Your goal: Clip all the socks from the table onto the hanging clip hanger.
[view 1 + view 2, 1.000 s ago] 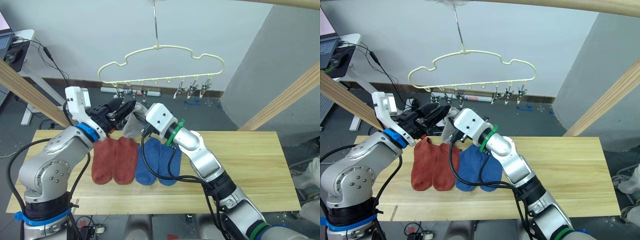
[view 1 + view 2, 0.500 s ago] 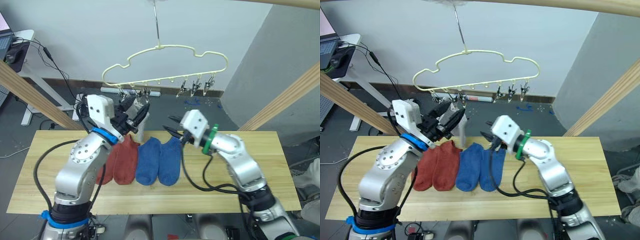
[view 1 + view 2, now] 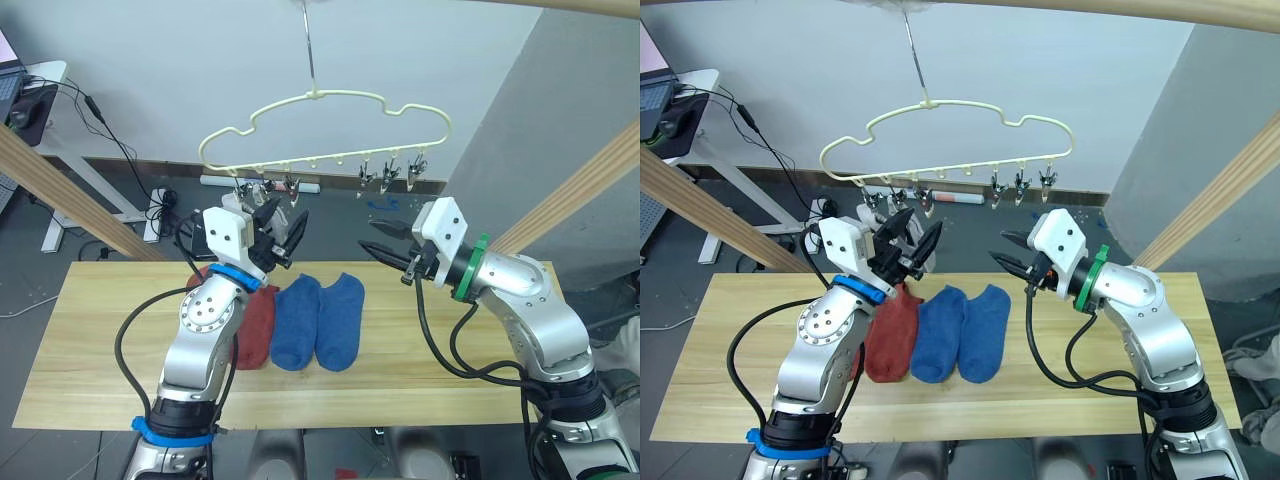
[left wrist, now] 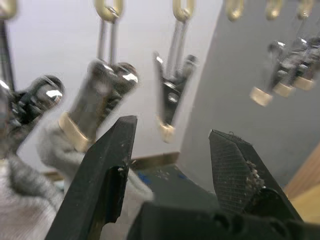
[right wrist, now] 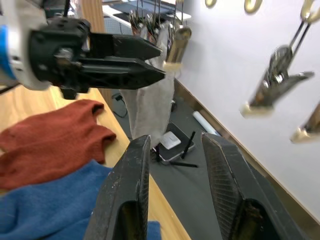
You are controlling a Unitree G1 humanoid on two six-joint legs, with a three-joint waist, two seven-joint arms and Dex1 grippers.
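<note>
We see a pale wooden desk (image 3: 480, 340) with two blue socks (image 3: 318, 320) lying flat side by side near its middle, and rust-red socks (image 3: 258, 330) just beside them on the robot's left, partly hidden behind the left arm. Above the desk's far edge hangs the pale yellow clip hanger (image 3: 325, 130), its row of small metal clips (image 3: 392, 172) dangling along the bottom wire. Two light grey socks hang down from two clips at the left end of that row. Our left claw (image 3: 282, 224) is raised just beneath those left-hand clips, its fingers spread apart and empty, right beside the hanging grey socks. Our right claw (image 3: 381, 250) hovers above the desk to the right of the blue socks, also spread and holding nothing, pointing toward the left claw. We judge that two grey socks are now clipped and that the blue and red socks still wait on the desk. The next move likely calls for lowering a claw to pinch a sock's edge, most easily a blue one, then lifting it to a free clip.
</note>
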